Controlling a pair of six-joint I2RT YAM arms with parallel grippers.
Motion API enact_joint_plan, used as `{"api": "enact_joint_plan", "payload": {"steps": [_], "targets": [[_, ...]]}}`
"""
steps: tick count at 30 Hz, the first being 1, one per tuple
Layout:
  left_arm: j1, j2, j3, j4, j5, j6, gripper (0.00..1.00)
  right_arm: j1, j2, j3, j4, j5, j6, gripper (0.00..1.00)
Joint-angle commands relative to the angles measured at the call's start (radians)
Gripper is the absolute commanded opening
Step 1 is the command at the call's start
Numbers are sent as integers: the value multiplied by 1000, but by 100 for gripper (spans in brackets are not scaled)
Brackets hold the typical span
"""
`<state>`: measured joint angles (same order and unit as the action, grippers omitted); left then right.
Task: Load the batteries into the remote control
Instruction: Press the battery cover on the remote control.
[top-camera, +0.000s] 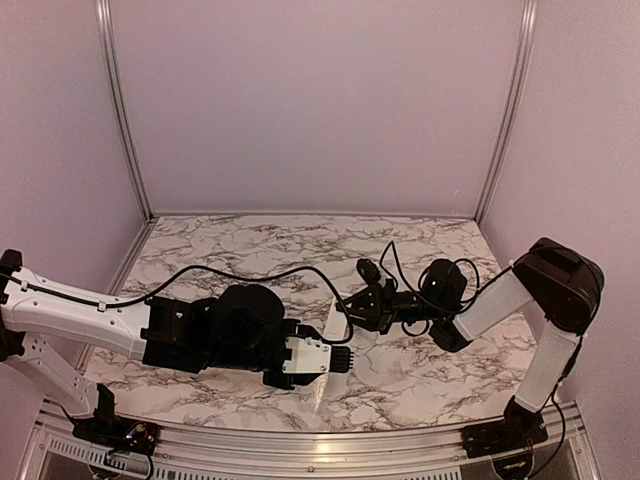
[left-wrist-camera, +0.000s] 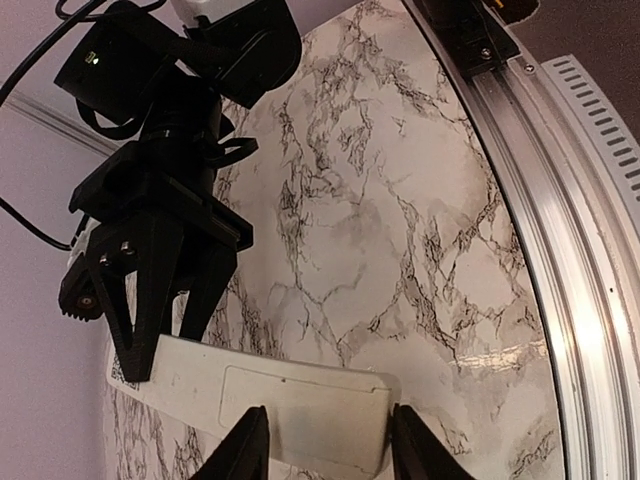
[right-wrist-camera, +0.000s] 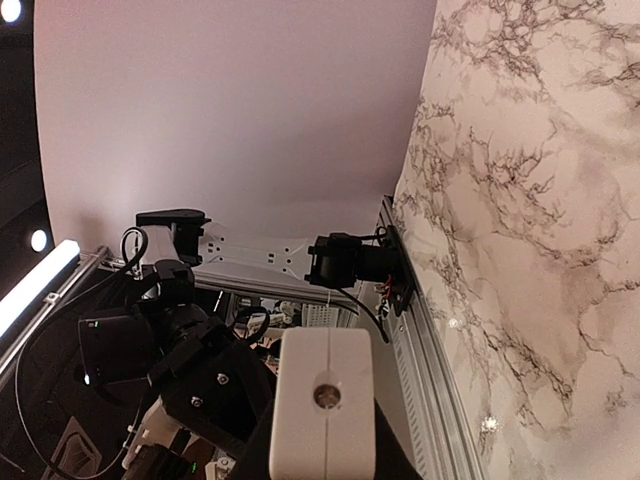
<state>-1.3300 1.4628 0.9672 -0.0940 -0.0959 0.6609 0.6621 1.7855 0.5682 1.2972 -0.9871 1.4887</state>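
Note:
The white remote control (top-camera: 332, 345) is held off the marble table (top-camera: 250, 245) between both grippers, tilted on edge. My left gripper (top-camera: 336, 360) is opening at its near end; the left wrist view shows the remote's back (left-wrist-camera: 290, 400) with the closed battery cover between my fingers (left-wrist-camera: 245, 450). My right gripper (top-camera: 347, 315) is shut on the far end and shows in the left wrist view (left-wrist-camera: 160, 345). In the right wrist view the remote's end face (right-wrist-camera: 323, 400) with a small round hole sits between the jaws. No batteries are in view.
An aluminium rail (top-camera: 300, 450) runs along the table's near edge and also shows in the left wrist view (left-wrist-camera: 560, 250). Black cables (top-camera: 260, 275) loop over the table's middle. Plain walls close the back and sides.

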Motion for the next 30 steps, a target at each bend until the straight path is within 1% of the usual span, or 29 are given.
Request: {"api": "enact_joint_plan", "payload": {"steps": [1, 4, 7, 12, 17, 30], "targets": [[-15, -50, -11, -9, -82, -10, 47, -22, -45, 31, 110, -40, -59, 0], [-21, -89, -37, 6, -87, -41, 52, -31, -56, 43, 58, -37, -107, 0], [-19, -153, -89, 54, -90, -74, 55, -37, -57, 52, 52, -40, -123, 0], [-20, -215, -140, 62, -113, -79, 55, -40, -49, 67, 74, -59, -108, 0], [-30, -188, -128, 53, -123, -50, 52, -35, -46, 81, 71, -71, -106, 0], [-74, -60, -60, 120, -143, 47, 45, -4, -41, 101, 3, -74, -154, 0]]}}
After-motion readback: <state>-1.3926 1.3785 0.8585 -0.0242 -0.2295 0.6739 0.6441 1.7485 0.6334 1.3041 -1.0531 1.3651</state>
